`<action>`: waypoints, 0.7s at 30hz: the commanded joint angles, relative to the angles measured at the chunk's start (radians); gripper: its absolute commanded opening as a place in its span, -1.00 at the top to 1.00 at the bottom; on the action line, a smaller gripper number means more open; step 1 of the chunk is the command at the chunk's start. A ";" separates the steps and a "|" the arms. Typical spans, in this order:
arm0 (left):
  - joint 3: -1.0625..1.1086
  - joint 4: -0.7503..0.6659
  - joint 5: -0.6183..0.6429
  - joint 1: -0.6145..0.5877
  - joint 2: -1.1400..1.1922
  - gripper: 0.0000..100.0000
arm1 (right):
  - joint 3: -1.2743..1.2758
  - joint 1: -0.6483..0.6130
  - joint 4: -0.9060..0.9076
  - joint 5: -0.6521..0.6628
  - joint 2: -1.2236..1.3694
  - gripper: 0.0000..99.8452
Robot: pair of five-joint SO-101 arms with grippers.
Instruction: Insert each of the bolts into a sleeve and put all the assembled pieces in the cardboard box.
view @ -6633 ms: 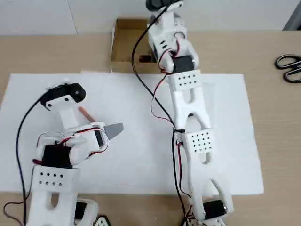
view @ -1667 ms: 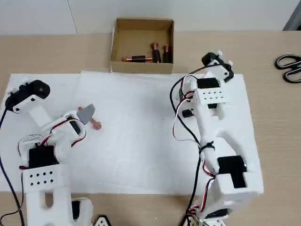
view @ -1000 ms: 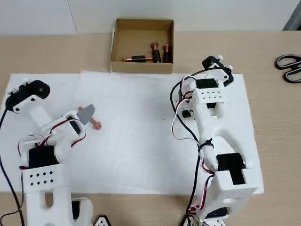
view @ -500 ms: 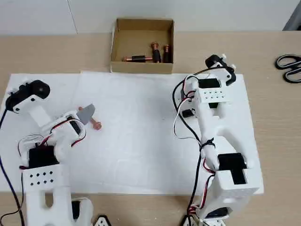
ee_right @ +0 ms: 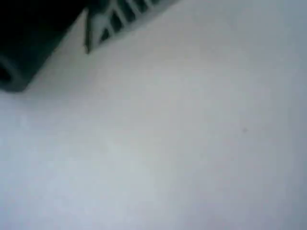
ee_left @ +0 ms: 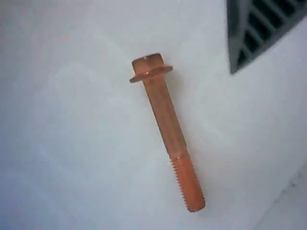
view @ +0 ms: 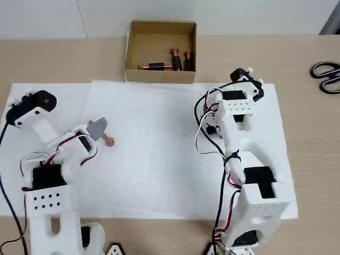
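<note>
Far table edge, cardboard box (view: 159, 77): three sleeved bolts (view: 175, 59) inside.
Loose bolt (ee_left: 165, 129): flat, diagonal, head toward near-right corner of paper (view: 159, 170).
Left claw (view: 97, 127), right claw (ee_right: 110, 24): width cannot tell.

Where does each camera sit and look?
High view: fixed overhead, looking down at table, cardboard box, both arms.
Left wrist view: on left arm, facing a bolt; one end effector finger shows.
Right wrist view: on right arm, facing white paper; end effector edge shows.
Shared: the bolt, high and left wrist.
</note>
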 commanded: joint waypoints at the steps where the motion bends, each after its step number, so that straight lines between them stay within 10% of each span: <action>1: -0.002 -0.018 0.000 0.003 -0.017 0.31 | -0.006 0.008 -0.005 -0.002 -0.001 0.79; 15: -0.008 -0.011 0.000 0.003 -0.017 0.31 | -0.152 0.008 0.188 0.206 -0.153 0.95; 21: -0.031 0.023 0.000 -0.002 -0.017 0.31 | -0.233 -0.019 0.377 0.562 -0.360 0.95</action>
